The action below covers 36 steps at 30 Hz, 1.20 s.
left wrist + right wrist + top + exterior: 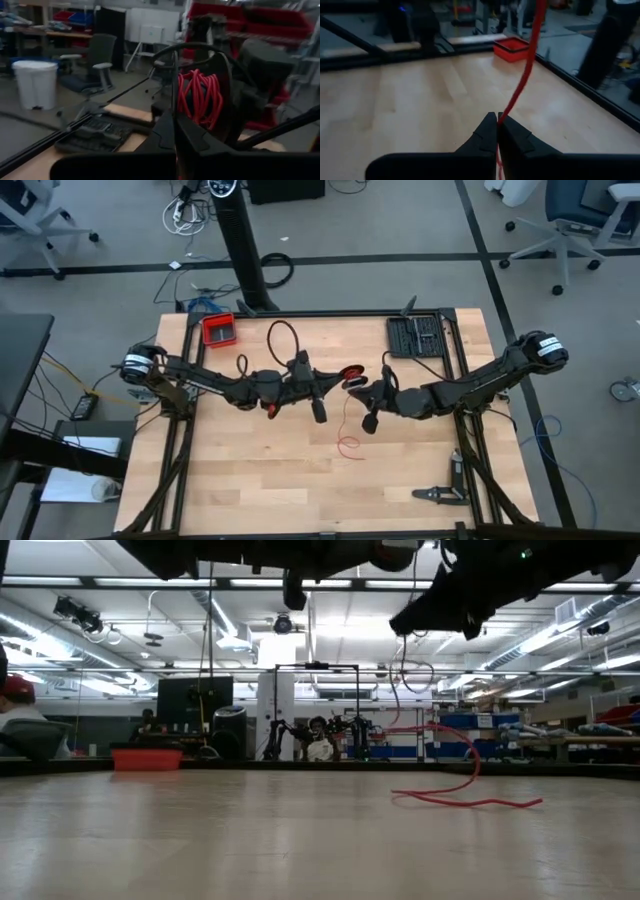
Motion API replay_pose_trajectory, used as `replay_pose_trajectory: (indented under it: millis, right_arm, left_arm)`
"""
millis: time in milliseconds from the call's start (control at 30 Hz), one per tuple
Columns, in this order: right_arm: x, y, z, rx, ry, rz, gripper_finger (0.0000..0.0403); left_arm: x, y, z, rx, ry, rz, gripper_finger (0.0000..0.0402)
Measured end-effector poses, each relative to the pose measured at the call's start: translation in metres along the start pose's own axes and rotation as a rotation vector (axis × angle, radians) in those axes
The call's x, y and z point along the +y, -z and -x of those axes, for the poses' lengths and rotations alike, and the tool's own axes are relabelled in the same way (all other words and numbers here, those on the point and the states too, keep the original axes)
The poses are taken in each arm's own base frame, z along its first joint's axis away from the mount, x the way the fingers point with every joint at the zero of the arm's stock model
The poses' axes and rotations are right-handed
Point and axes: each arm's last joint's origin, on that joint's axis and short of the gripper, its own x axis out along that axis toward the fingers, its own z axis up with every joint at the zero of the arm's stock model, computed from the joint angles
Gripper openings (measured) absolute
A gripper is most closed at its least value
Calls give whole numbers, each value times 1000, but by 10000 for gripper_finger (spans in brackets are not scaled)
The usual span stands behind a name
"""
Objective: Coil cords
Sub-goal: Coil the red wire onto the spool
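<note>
The red cord is partly wound into a small coil [353,374] [200,97], held in the air above the table's middle. My left gripper [343,379] [176,120] is shut right at the coil. My right gripper [368,388] [498,119] faces it from the right, shut on a single strand of the cord [520,85]. The loose tail drops from the grippers and lies on the wood [347,445] [470,802] in a slack curve. My left gripper holds the coil's near side [182,107] at its shut fingertips, coming in roughly level from the table's left. The coil stands upright beyond the tips, clear of the table. The exact spot of contact is hidden by the fingers. My right gripper pinches one strand of the red cord [503,116] between its two fingertips, reaching in from the table's right and slanting slightly down. The strand runs straight up and away from the fingers, out of the wrist view's top, and lower cord shows between the fingers.
A red tray [219,330] [147,759] sits at the far left, with a black cable loop [283,340] beside it. A black tool tray [416,336] lies at the far right, and a dark tool [440,493] near the front right. Bare wood lies in front.
</note>
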Motion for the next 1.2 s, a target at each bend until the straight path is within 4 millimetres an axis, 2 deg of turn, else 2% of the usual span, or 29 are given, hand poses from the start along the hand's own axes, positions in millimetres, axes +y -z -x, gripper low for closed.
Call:
replay_pose_trajectory:
  millis: [300, 567, 667, 800, 1033, 1200]
  right_arm:
    - [4, -9, 3, -43, -159, -46, 28]
    - [-10, -31, 30, -78, -230, -99, 59]
    - [-12, -40, 40, -129, -252, -104, 61]
    - [-4, -49, 49, -230, -292, -69, 60]
    - [8, -47, 51, -282, -264, 45, 59]
    - [9, -48, 52, -287, -266, 47, 61]
  left_arm:
    - [4, 14, 15, -140, 90, -25, 0]
    - [17, 19, 45, -343, 130, -14, 0]
    - [18, 21, 44, -319, 138, -46, 0]
    - [15, 23, 34, -239, 207, -93, 0]
    - [9, 20, 23, -174, 249, -123, 0]
    - [9, 21, 22, -169, 250, -125, 0]
